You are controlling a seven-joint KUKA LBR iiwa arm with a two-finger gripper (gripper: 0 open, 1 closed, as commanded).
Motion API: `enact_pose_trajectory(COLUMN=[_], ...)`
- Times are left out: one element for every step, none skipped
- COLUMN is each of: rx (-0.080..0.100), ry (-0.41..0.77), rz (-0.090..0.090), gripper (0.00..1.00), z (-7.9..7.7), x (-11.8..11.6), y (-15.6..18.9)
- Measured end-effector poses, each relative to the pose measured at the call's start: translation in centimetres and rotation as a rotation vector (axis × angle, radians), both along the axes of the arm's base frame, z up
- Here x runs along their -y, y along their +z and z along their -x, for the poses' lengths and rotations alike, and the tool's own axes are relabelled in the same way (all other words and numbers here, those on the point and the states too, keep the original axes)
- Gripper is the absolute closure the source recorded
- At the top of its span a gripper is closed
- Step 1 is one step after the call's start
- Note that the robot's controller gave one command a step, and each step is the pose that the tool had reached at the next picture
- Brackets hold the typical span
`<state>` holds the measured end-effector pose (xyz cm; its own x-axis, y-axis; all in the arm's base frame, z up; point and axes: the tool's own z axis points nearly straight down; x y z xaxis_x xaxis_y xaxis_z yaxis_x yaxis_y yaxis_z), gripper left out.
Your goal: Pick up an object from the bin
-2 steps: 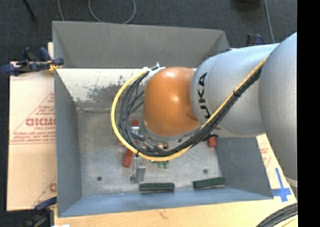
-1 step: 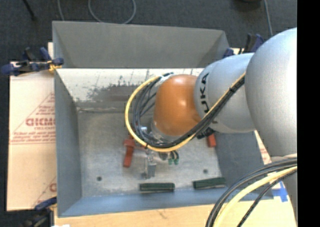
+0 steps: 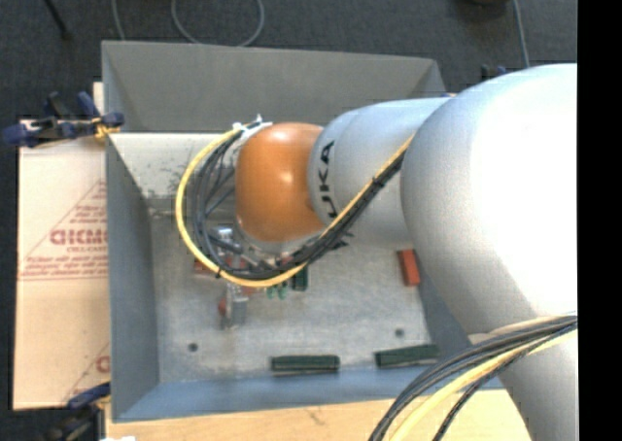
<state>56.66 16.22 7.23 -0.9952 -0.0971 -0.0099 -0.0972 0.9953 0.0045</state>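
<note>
A grey metal bin (image 3: 131, 264) is seen with sloping walls and a pale, speckled floor. A dark green bar (image 3: 304, 363) is laid flat near the middle of the front wall. A second dark green bar (image 3: 405, 356) is laid to its right, slightly tilted and not touching it. A small orange-red block (image 3: 407, 266) is set near the right wall. A small green piece (image 3: 293, 284), partly covered from above, is found near the centre.

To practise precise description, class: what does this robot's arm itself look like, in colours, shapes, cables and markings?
The arm is made of thick, rounded white-grey segments, with black KUKA lettering on one. A glossy orange dome-shaped cover caps the wrist. Yellow and black cables loop around it.
</note>
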Motion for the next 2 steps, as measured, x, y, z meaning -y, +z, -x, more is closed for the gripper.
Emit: enact_pose_trajectory(rx=[0.000, 0.001], ry=[-0.008, 0.010], rz=[0.001, 0.005], gripper=[1.00, 1.00], z=[0.0, 2.0], x=[0.4, 2.7], y=[0.2, 15.8])
